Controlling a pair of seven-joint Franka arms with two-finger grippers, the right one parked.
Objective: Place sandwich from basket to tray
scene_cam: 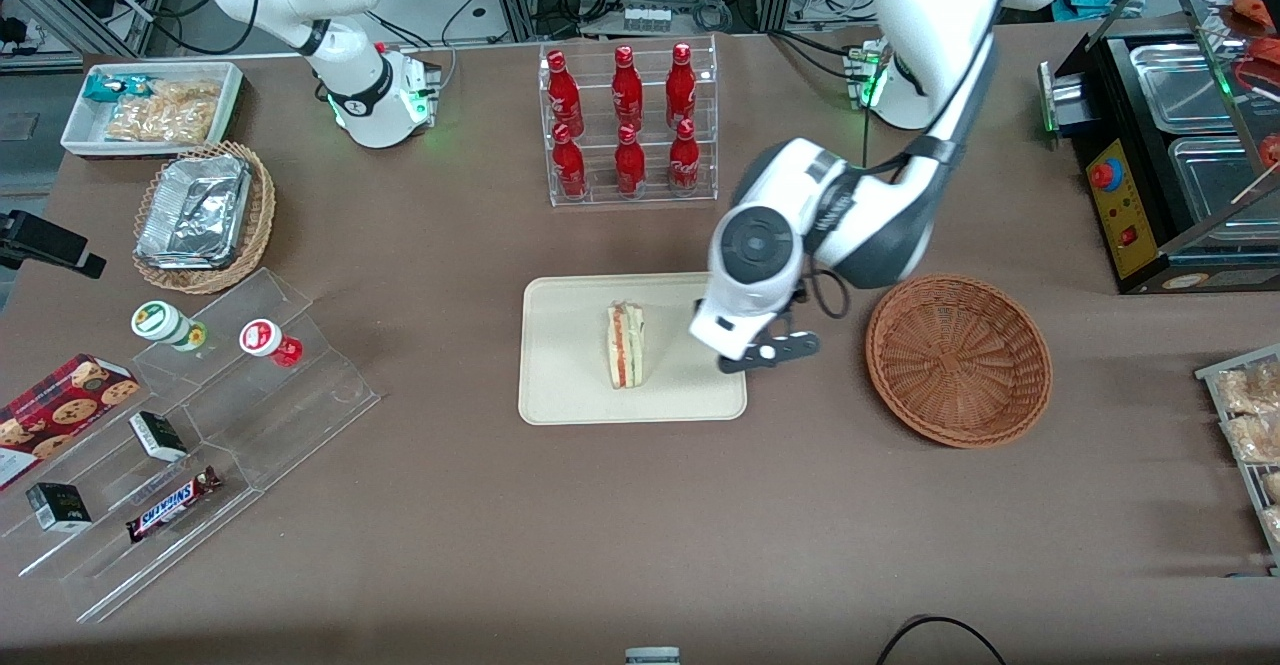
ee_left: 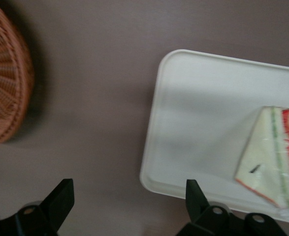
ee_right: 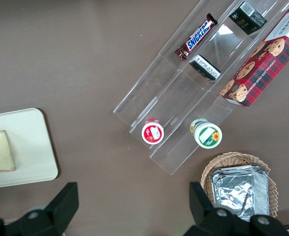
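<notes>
Already the sandwich lies flat on the tray, roughly at its middle and free of any grip, while the basket sits bare on the table toward the working arm's end, so the task reads as essentially done. Above the tray's edge nearest the basket hangs the gripper, its fingers spread wide with nothing between them, which suits a release: open jaws let the wrapped wedge rest undisturbed as the arm lifts clear.
</notes>
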